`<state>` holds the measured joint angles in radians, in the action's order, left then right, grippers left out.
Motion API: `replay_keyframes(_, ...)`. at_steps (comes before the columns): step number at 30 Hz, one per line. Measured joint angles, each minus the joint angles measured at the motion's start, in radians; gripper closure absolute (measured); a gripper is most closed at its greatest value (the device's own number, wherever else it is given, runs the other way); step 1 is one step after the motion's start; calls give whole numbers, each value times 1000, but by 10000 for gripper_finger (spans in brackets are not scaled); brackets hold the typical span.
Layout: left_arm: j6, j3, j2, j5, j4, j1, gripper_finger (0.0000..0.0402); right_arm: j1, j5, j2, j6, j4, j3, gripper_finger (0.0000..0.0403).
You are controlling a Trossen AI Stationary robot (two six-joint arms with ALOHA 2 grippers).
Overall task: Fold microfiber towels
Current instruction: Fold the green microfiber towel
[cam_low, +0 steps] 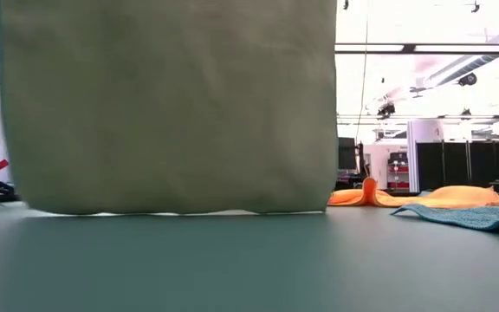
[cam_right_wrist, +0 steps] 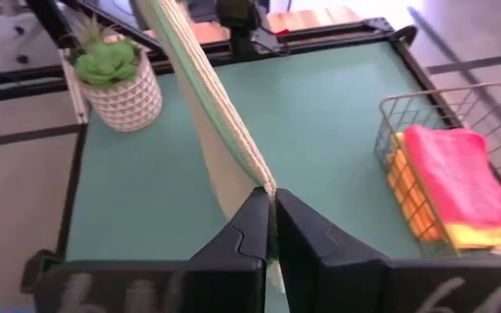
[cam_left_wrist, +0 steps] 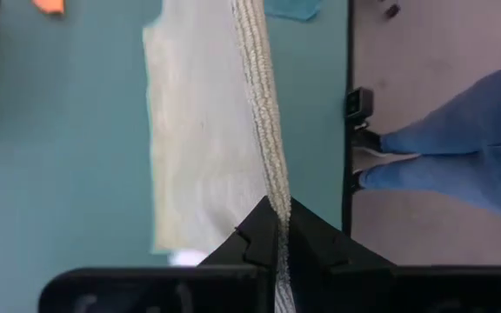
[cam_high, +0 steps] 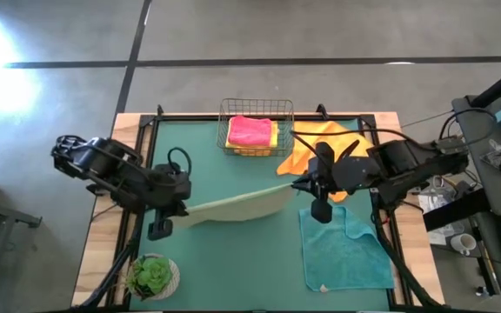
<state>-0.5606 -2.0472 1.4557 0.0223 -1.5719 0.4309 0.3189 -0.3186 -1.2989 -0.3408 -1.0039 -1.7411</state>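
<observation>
Left hand (cam_high: 165,211) and right hand (cam_high: 307,184) each pinching the sage towel (cam_high: 237,205) edge, stretched between, bare mat (cam_high: 233,261) beneath

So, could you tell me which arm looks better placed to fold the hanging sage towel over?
Probably neither alone: the left gripper and right gripper each pinch a top corner of the sage towel, hanging just above the mat.

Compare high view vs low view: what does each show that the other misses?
High only: both arms, the left tool and right tool each shut on an end of the pale sage green microfiber towel; the wire basket holding the folded pink towel; the potted green succulent.

Low only: the sage towel's bottom edge hanging just above the dark-green table mat; the room behind.

Both: sage towel, crumpled orange towel, flat teal towel.
</observation>
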Motion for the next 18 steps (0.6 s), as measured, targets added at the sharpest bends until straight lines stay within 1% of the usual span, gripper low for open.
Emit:
replay_keyframes(5,87,-45,-2,15,-1,-7,402,0,-62,-31,29,-20,-34,394)
replay_keyframes(10,221,-43,-10,64,-4,-54,401,-1,-225,-64,78,-47,-70,394)
replay_keyframes(12,293,-42,-12,104,-3,-81,401,-1,-301,-68,98,-54,-76,394)
replay_keyframes(15,403,-46,-13,194,-3,-126,401,-1,-390,-72,129,-53,-85,394)
replay_keyframes(18,511,-47,-17,324,-2,-170,401,-1,-459,-72,143,-51,-86,394)
